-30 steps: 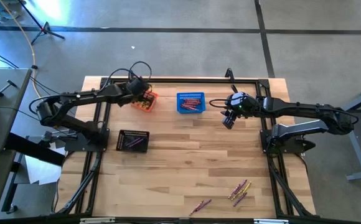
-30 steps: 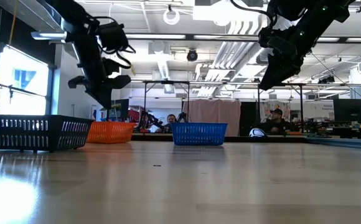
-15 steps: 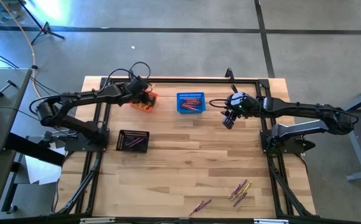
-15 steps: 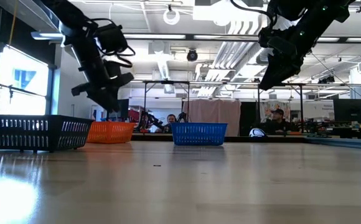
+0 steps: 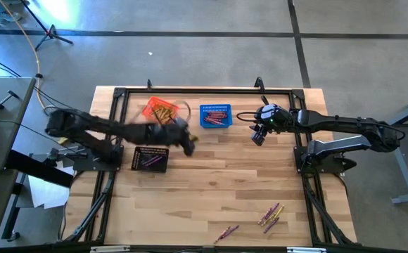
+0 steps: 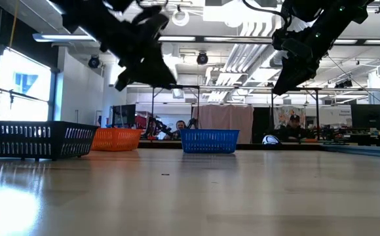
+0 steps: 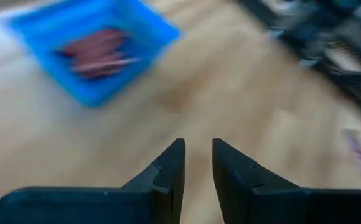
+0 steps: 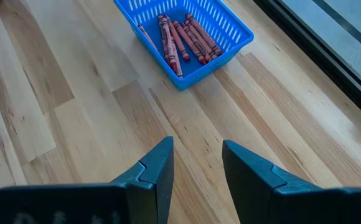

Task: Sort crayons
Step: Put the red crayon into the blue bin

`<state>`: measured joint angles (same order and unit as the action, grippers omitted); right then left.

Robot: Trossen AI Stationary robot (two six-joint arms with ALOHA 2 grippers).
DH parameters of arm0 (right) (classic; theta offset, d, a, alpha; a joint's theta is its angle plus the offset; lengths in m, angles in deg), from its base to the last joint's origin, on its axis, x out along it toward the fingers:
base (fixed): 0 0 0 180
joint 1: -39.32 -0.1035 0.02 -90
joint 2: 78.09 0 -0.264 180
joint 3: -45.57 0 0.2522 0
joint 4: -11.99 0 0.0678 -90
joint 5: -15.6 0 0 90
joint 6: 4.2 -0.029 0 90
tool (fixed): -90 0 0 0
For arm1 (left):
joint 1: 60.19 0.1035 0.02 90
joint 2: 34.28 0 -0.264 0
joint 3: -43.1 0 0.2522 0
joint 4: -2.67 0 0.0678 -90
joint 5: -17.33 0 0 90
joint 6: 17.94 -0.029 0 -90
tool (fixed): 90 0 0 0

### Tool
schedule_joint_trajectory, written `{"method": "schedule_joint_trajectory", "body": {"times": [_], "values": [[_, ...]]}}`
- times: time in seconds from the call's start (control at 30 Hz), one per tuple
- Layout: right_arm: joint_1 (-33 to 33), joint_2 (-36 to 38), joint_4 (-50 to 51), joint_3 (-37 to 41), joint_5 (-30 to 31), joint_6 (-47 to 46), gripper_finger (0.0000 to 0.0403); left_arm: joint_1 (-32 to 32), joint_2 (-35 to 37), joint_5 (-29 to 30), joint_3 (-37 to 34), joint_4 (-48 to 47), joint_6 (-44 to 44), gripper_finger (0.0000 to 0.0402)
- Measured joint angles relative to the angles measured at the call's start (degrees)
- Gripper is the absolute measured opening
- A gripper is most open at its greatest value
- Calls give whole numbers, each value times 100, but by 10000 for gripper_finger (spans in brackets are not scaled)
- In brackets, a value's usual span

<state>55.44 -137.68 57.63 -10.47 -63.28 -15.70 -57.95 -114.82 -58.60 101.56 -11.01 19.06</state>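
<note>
the orange basket (image 5: 162,109), upper left of centre in the high view, holds yellow crayons (image 5: 164,111); the blue basket (image 5: 216,116) beside it holds red crayons (image 8: 183,38); the black basket (image 5: 150,159) below holds purple ones. loose crayons (image 5: 270,214) lie at the wooden desk (image 5: 211,190)'s lower right. left hand (image 7: 196,163) slightly spread, empty; right hand (image 8: 196,163) spread, empty.

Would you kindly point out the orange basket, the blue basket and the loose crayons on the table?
orange basket (image 5: 161,110), high view, on the yellow crayons inside it.
blue basket (image 5: 215,116), high view, on its floor among the red crayons.
loose crayons (image 5: 270,215), high view, on the middle of the cluster near the table's front edge.
</note>
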Motion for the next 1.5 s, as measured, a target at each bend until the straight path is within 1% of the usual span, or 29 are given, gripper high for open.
{"method": "schedule_joint_trajectory", "body": {"times": [0.1, 0.2, 0.27, 0.33, 0.43, 0.6, 0.77, 0.83, 0.97, 1.03, 1.17, 1.37, 1.5], "values": [[-1, 0, -1, -2, 2, 1, 124, -906, -545, 487, 225, 447, 296, 66], [-2, -1, -2, -2, 1, 0, 124, -1657, -1288, 845, 795, 495, 485, 71], [-1, -1, 0, -2, 1, 1, 124, -2056, -1828, 1010, 1302, 326, 491, 74], [0, 0, 0, -2, 2, 0, 124, -2369, -2332, 1172, 1854, -45, 495, 76], [-2, -2, 0, -2, 0, 2, 124, -2699, -2971, 1353, 2690, -696, 687, 80], [-1, 0, 0, -2, 1, 0, 124, -3023, -3798, 1394, 3870, -1646, 1216, 83], [0, -2, 0, -2, 0, 0, 124, -3249, -4373, 1359, 4726, -2041, 1280, 83], [-1, 0, 0, -2, 0, 0, 124, -3316, -4500, 1354, 4924, -2187, 1245, 83], [0, -1, 1, -2, 0, 0, 124, -3451, -4582, 1279, 5164, -2152, 1355, 83], [-1, -1, -2, -2, 1, 0, 124, -3518, -4576, 1107, 5201, -1916, 1420, 83], [0, 0, 0, -2, 2, 0, 124, -3686, -4653, 1045, 5204, -1522, 1290, 83], [0, -2, -3, -2, 0, 0, 124, -3859, -4953, 939, 5196, -1175, 1287, 83], [-1, -2, 0, -2, 2, 0, 124, -3920, -5190, 748, 5331, -1061, 1056, 83]]}}
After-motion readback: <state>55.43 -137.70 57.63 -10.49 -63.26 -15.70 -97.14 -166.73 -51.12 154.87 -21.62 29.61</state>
